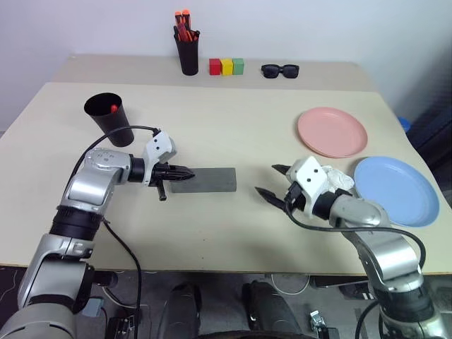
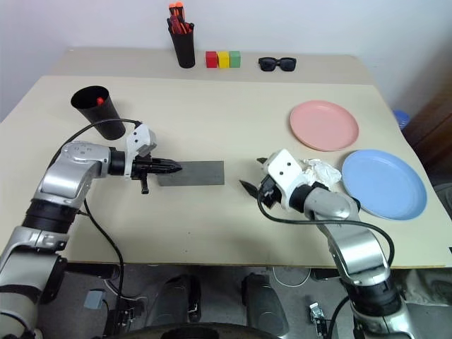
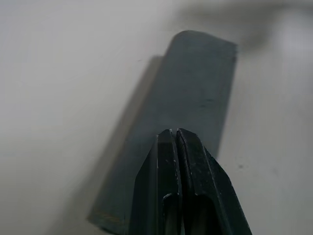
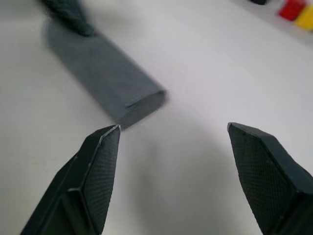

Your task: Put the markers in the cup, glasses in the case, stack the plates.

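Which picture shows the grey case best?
The left eye view shows the grey case best: whole, lying flat on the table. The right eye view shows it whole too. The left wrist view sees it partly behind the shut left tool. The right wrist view shows it blurred.

Bright even light, soft shadows, blurred wrist-view backgrounds, mild tabletop glare

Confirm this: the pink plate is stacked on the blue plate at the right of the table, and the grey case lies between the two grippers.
Not stacked. In the left eye view the pink plate lies beside the blue plate, apart on the table. The grey case does lie between the left gripper and the right gripper.
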Motion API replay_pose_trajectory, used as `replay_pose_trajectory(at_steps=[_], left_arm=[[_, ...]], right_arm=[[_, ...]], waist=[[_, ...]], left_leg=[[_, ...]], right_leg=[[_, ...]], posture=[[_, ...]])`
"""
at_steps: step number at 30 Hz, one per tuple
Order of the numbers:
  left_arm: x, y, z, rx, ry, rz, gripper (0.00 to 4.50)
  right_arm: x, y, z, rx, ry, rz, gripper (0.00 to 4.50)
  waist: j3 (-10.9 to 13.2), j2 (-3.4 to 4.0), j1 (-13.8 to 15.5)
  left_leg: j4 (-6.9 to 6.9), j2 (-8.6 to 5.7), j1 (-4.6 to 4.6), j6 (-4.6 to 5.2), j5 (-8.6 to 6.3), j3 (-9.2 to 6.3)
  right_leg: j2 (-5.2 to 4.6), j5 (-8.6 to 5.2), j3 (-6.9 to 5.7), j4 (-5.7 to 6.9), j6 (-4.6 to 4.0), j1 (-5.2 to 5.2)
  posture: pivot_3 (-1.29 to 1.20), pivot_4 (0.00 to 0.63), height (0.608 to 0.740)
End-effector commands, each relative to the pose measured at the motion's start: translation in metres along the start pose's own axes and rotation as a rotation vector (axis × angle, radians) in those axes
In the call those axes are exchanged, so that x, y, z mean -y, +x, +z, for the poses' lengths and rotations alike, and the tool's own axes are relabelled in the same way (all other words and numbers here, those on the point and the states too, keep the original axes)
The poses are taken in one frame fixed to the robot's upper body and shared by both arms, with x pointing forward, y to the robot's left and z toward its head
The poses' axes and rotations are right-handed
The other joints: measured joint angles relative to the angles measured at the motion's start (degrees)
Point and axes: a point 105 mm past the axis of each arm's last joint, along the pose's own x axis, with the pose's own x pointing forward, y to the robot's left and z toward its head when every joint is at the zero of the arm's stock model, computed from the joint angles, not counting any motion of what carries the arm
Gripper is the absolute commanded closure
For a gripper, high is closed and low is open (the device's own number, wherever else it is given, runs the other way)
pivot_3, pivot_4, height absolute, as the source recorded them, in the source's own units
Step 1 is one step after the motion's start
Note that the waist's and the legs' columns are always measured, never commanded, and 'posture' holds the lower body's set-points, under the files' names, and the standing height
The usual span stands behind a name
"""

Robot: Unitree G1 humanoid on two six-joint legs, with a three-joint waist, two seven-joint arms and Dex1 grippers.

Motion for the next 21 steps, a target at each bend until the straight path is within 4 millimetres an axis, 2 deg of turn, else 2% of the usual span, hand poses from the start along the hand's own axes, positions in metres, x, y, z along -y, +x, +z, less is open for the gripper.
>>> replay_pose_trajectory(at_steps=[1, 3, 7, 12, 17, 20, 21], left_arm=[[-0.005, -0.011, 0.033, 0.177, 0.051, 0.086, 4.44], [-0.003, -0.014, 0.041, 0.233, 0.067, 0.117, 4.44], [0.014, -0.023, 0.056, 0.358, 0.060, 0.136, 4.44], [0.039, -0.029, 0.056, 0.391, 0.025, 0.118, 4.44], [0.052, -0.027, 0.052, 0.389, -0.012, 0.119, 4.44], [0.054, -0.026, 0.051, 0.401, -0.028, 0.139, 4.50], [0.054, -0.025, 0.051, 0.404, -0.031, 0.142, 4.50]], right_arm=[[0.037, 0.006, 0.001, -0.067, -0.096, -0.159, 0.94], [0.058, 0.010, -0.004, -0.128, -0.137, -0.244, 0.94], [0.104, 0.021, -0.023, -0.280, -0.303, -0.399, 0.94], [0.129, 0.034, -0.047, -0.394, -0.410, -0.427, 0.94], [0.138, 0.044, -0.063, -0.431, -0.423, -0.408, 0.94], [0.144, 0.047, -0.069, -0.452, -0.423, -0.414, 1.84], [0.145, 0.048, -0.070, -0.453, -0.422, -0.415, 2.41]], waist=[[0.0, 0.00, 0.0], [0.0, 0.00, 0.0], [0.0, 0.03, -0.3], [0.0, 0.04, -0.4], [0.0, 0.05, -0.7], [0.0, 0.05, -0.9], [0.0, 0.05, -1.0]], left_leg=[[0.01, 0.00, -0.01, 0.00, 0.00, 0.00], [0.01, 0.00, -0.02, 0.00, 0.00, 0.01], [-0.02, 0.00, 0.00, 0.00, 0.00, 0.05], [-0.07, 0.02, 0.00, 0.00, 0.00, 0.05], [-0.05, 0.01, 0.03, 0.00, 0.00, 0.08], [-0.05, 0.01, 0.05, 0.00, 0.00, 0.07], [-0.05, 0.01, 0.05, 0.00, 0.00, 0.07]], right_leg=[[0.00, 0.00, 0.00, 0.01, 0.00, 0.00], [0.00, 0.01, 0.00, 0.01, 0.02, -0.03], [0.00, 0.04, 0.03, 0.00, 0.08, -0.03], [0.01, 0.05, 0.05, 0.01, 0.10, -0.06], [0.00, 0.06, 0.08, 0.00, 0.11, -0.04], [0.00, 0.06, 0.08, 0.01, 0.10, -0.01], [0.00, 0.06, 0.08, 0.00, 0.10, -0.01]], posture=[[0.00, 0.150, 0.722], [0.00, 0.150, 0.722], [0.00, 0.150, 0.722], [0.00, 0.150, 0.722], [0.00, 0.150, 0.722], [0.00, 0.150, 0.722], [0.00, 0.150, 0.722]])
